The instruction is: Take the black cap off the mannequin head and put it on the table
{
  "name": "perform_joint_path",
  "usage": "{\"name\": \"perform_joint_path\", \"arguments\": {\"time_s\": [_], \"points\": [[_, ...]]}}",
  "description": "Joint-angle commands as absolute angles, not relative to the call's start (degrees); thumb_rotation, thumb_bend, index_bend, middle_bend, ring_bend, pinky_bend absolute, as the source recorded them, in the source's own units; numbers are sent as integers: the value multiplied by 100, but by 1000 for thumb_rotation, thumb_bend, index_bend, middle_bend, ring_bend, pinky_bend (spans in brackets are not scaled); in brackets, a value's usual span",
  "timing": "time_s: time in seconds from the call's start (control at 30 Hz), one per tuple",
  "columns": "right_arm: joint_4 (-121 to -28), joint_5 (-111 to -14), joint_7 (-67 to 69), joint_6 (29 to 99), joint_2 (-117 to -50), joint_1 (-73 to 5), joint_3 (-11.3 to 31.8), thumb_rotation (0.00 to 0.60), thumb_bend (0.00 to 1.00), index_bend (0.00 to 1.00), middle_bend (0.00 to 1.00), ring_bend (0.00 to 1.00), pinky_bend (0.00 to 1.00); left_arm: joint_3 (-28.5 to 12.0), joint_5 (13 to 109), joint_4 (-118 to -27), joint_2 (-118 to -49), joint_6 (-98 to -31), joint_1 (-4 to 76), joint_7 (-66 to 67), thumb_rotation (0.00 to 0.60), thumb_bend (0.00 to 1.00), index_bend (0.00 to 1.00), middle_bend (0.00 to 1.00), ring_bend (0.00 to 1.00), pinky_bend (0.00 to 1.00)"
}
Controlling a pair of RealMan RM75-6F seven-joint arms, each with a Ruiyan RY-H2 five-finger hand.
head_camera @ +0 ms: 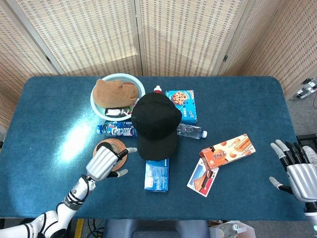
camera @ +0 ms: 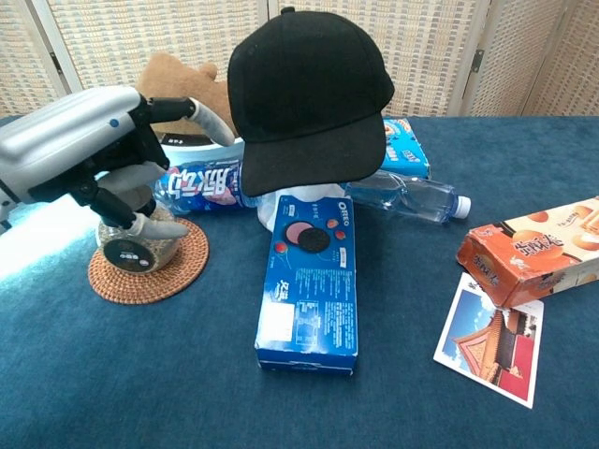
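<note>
A dark blue cloth-covered table is shown before folding screens of pale woven lattice. At its centre the black fabric baseball cap is seated on the white mannequin head, of which only a small part is visible beneath the brim in the chest view; the cap is touched by neither hand.

The silver left hand is held above the round woven rattan coaster and the small glass jar of herbs standing on it. Its fingers are half curled, and nothing is gripped; whether the thumb touches the jar cannot be told. The silver right hand is seen at the right table edge, fingers apart, holding nothing, well apart from the cap.

Just in front of the mannequin head a blue Oreo biscuit box is laid flat. Beside the head lie a blue-labelled drink bottle and a clear plastic water bottle. Behind them a pale blue bowl containing a brown plush toy is placed. An orange biscuit box and a picture postcard are found to the right.
</note>
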State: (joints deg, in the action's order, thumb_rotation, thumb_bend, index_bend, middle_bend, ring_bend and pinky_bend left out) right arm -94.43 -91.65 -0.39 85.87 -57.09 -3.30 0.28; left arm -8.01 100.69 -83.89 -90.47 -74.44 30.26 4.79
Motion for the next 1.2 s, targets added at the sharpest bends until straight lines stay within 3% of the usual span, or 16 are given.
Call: {"name": "perform_joint_path", "arguments": {"time_s": [0.03,0.63,1.2], "points": [[-9429,-9163,-23,8598,-5711,-320,27,600,191,76,17,0,0,-833,9940,-8302,-9195,-7406,3106,546,600,42,312,1000,1000,1000],[-9303,-9129,128,8697,-5692,-214,11,600,191,76,17,0,0,-1036,9378,-7732,-10020,-7485,3355,910,600,42,364,1000,1000,1000],[-9315,-9132,146,8712,-5650,-186,15,600,191,76,17,0,0,-1179,8985,-7613,-10347,-7584,3472,765,600,42,417,1000,1000,1000]]}}
